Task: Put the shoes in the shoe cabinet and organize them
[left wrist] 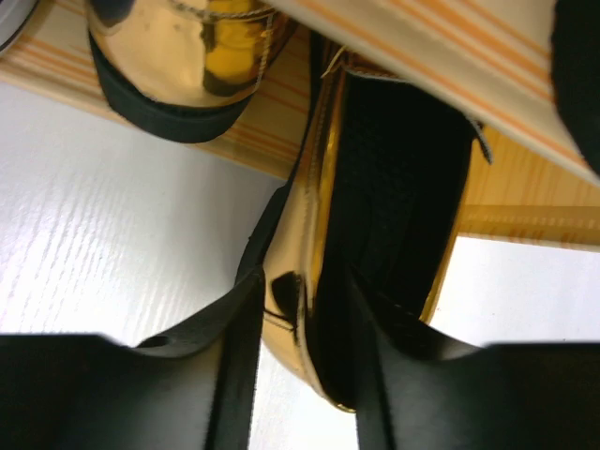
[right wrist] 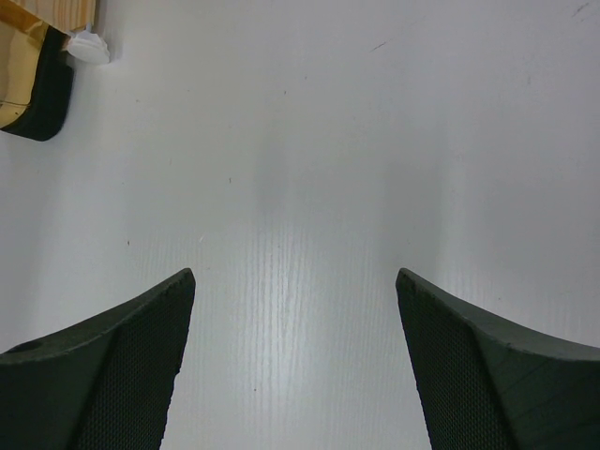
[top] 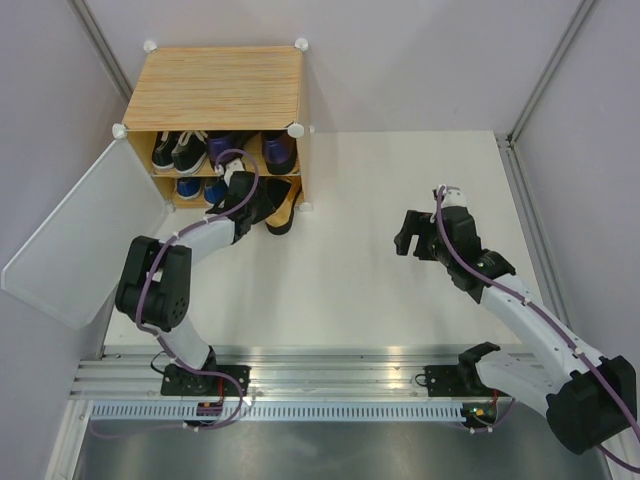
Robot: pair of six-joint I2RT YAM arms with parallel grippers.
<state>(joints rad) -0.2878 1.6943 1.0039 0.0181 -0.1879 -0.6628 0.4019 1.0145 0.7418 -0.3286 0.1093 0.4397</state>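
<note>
The left gripper is working at the lower shelf of the cabinet. Its jaws are standing on both sides of the gold heel's side wall, but whether they are pressing it is not clear. The heel is lying partly inside this shelf. The right gripper is hovering well right of the cabinet, jaws spread wide.

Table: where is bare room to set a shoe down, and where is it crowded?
Bare: the table between cabinet and right gripper, and nearer the arms. Crowded: the cabinet mouth, where the left gripper straddles a gold heel.
</note>
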